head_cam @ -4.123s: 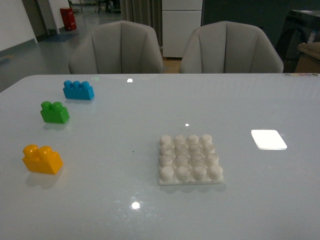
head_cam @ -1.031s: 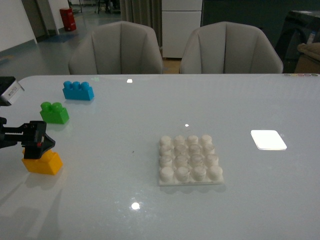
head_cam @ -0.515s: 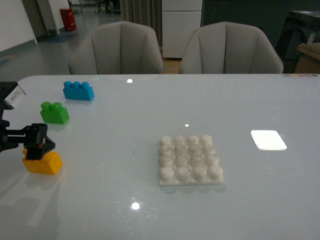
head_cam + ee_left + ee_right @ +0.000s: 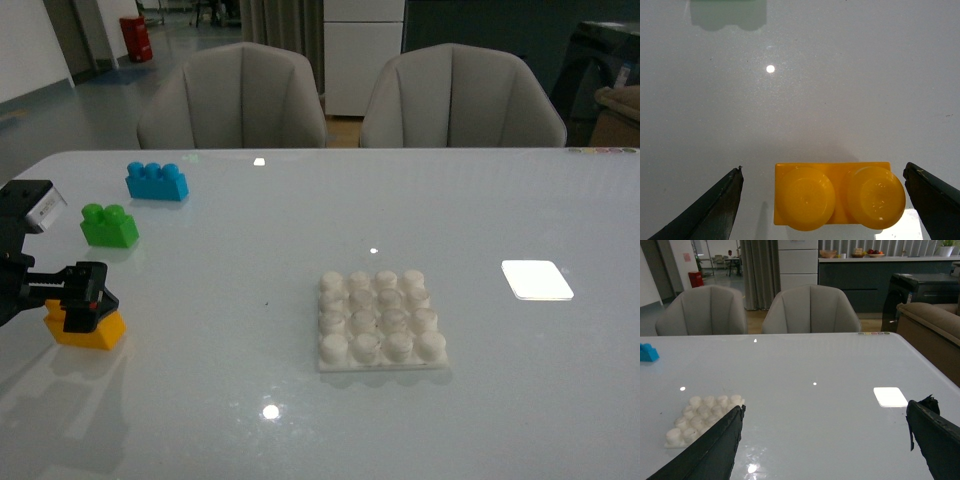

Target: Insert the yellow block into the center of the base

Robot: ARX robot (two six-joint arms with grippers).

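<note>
The yellow block (image 4: 92, 327) lies on the table at the near left. My left gripper (image 4: 82, 298) is open and sits low over it, hiding its studs in the front view. In the left wrist view the block (image 4: 839, 195) lies between the two open fingers with a gap on each side. The white base (image 4: 380, 320) with its grid of studs sits at the table's middle; it also shows in the right wrist view (image 4: 702, 416). My right gripper (image 4: 825, 440) is open and empty above the bare table; it is out of the front view.
A green two-stud brick (image 4: 110, 225) and a blue three-stud brick (image 4: 157, 181) lie beyond the yellow block at the left. A flat white glare patch (image 4: 537, 279) lies right of the base. Two grey chairs (image 4: 235, 95) stand behind the table's far edge.
My left arm came in from the left and moved over the yellow block, then lowered and shifted slightly right around it. The block and base have not moved.
</note>
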